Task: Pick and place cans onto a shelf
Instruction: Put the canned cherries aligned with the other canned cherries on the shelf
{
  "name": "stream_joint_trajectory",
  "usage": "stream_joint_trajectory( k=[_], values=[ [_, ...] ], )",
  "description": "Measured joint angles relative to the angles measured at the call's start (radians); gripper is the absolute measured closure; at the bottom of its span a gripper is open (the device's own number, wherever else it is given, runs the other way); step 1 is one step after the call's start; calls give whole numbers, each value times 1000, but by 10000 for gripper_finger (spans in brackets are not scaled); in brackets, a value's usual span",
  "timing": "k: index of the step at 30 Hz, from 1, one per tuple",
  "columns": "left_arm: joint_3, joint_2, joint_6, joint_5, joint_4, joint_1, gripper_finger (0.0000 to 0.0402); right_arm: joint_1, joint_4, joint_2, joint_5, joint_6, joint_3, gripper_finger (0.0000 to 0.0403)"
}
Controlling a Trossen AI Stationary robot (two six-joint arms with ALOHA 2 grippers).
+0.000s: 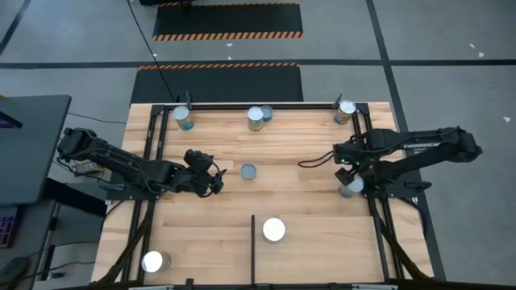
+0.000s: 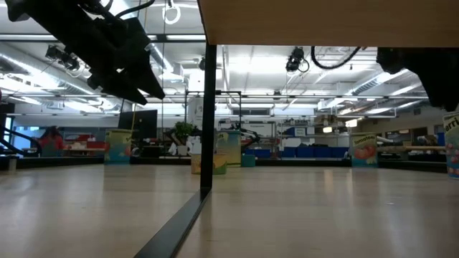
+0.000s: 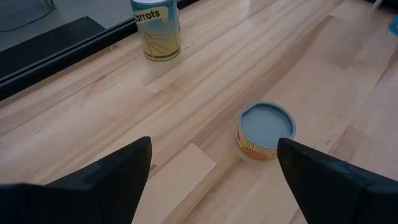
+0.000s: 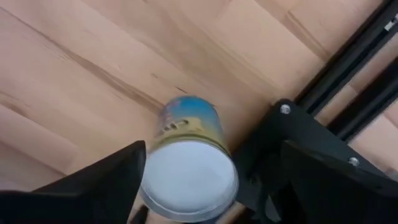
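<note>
A silver-topped can [image 4: 189,167] is seen upright between the wide-spread jaws of the right gripper [image 4: 208,180], untouched, at the shelf's [image 1: 306,133] 3 o'clock edge beside a black bar [image 1: 372,211]. A low blue-grey can [image 3: 266,130] lies ahead of the left gripper's [image 3: 211,177] wide jaws, mid-board. Shelving and lights are seen beyond.

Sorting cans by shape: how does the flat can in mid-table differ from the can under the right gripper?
The flat can is squat with a dull blue-grey lid; the tall can has a bright white top. The flat can stands in open wood ahead of the left gripper; the tall one sits between the right gripper's open fingers. Both stand upright.
</note>
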Motion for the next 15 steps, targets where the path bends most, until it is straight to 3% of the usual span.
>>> stream_joint_trajectory(
  k=[8,15],
  values=[
    [0,0,0,0,0,0,47,-54,-12,146,-31,-200,1,25],
    [0,0,0,0,0,0,47,-68,-19,245,-69,-265,0,25]
  ],
)
